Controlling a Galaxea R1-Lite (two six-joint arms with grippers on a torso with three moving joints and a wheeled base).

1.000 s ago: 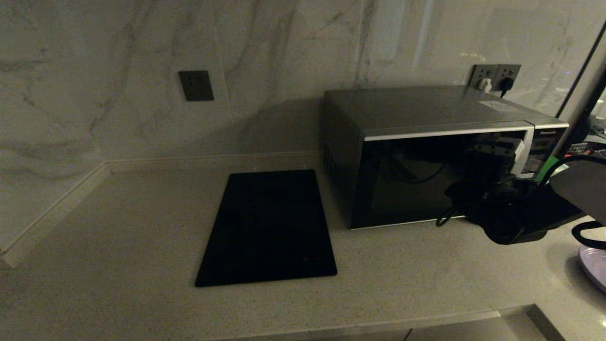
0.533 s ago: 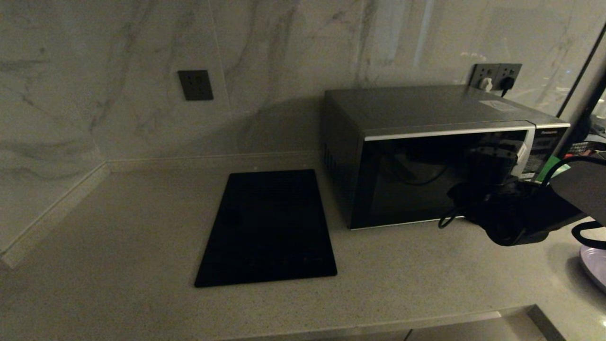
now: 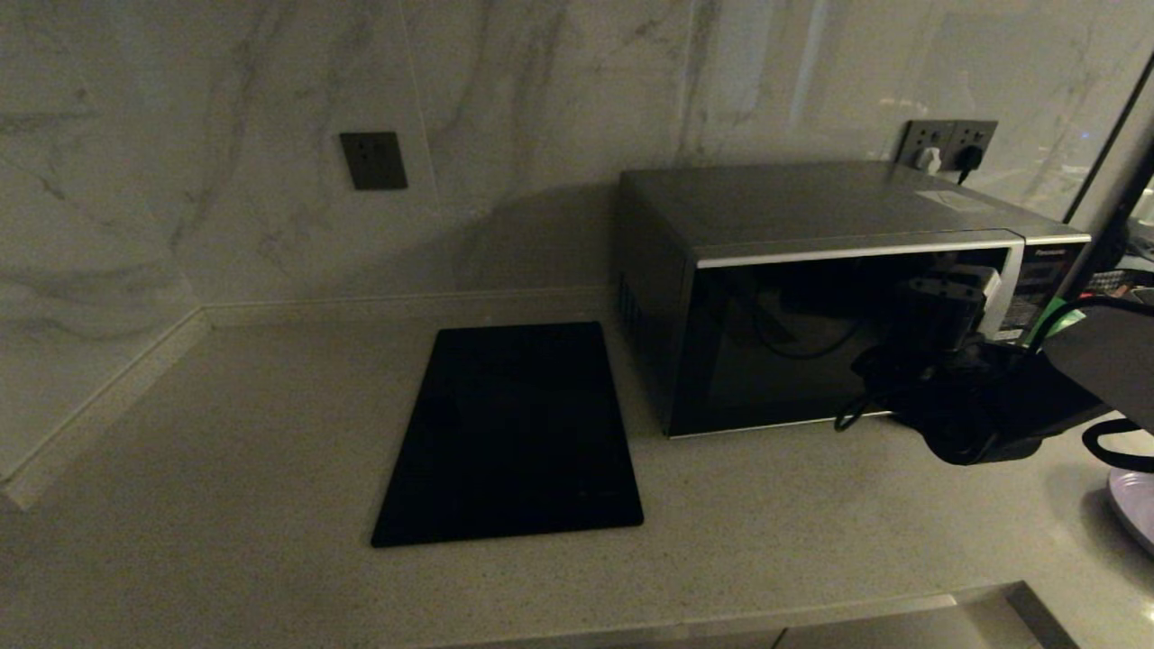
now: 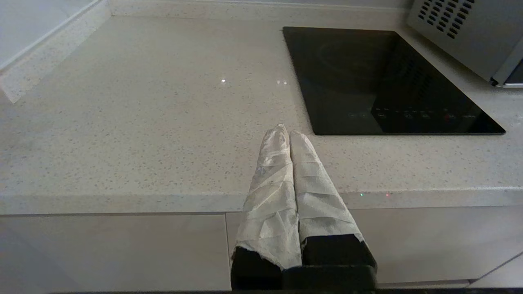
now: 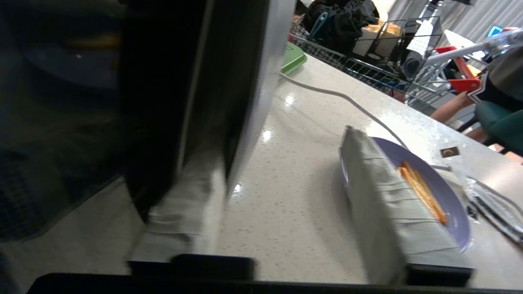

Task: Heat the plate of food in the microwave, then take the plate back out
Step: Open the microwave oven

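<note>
While one microwave stands shut, one plate of food waits.

Right hand: matte black, chunky housing on a rounded black wrist, thin black cable looped beneath, grey forearm shell behind. Fingers long and flat, wrapped in creased pale grey-white tape, set in black blocks. Left hand: two tapered fingers bound in the same wrinkled whitish tape, black mounts at base.
</note>
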